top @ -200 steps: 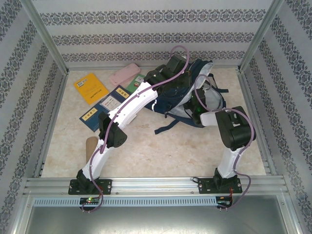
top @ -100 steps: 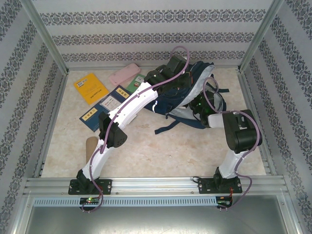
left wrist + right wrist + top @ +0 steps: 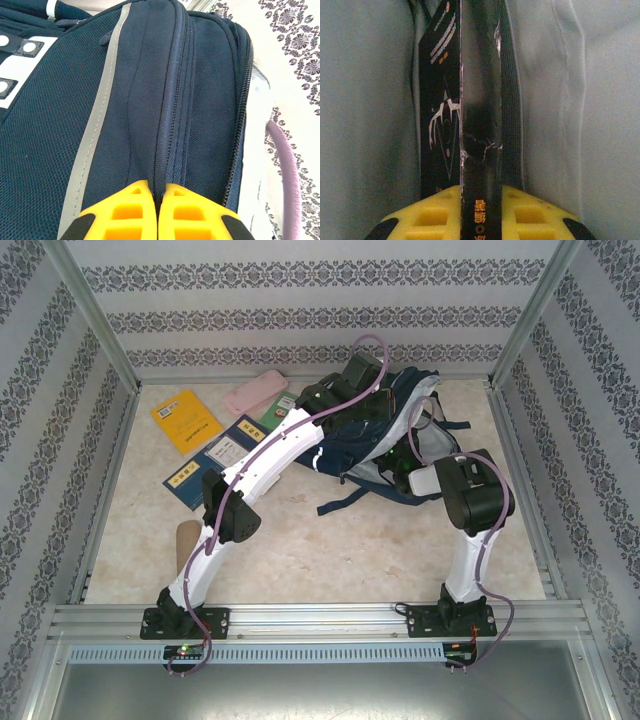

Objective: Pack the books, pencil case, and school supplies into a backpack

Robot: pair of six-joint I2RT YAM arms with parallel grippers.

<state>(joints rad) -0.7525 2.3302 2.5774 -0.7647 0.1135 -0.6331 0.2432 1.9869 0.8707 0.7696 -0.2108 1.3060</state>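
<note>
Pinching a zip-side fold of the large navy fabric backpack point(image 3: 125, 100) with the left hand point(image 3: 159, 192), clenched tight. Grasping the thin black book with white design point(image 3: 442, 130) in the right hand point(image 3: 480, 202), inside the backpack, amid pale grey lining point(image 3: 365, 100). Lying left of the backpack on the counter point(image 3: 330, 550): yellow-orange book point(image 3: 185, 420), flat pale pink pencil case point(image 3: 255, 392).

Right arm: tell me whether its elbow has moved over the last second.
Yes. The right arm's elbow has swung left, away from the right side rail and toward the backpack.
</note>
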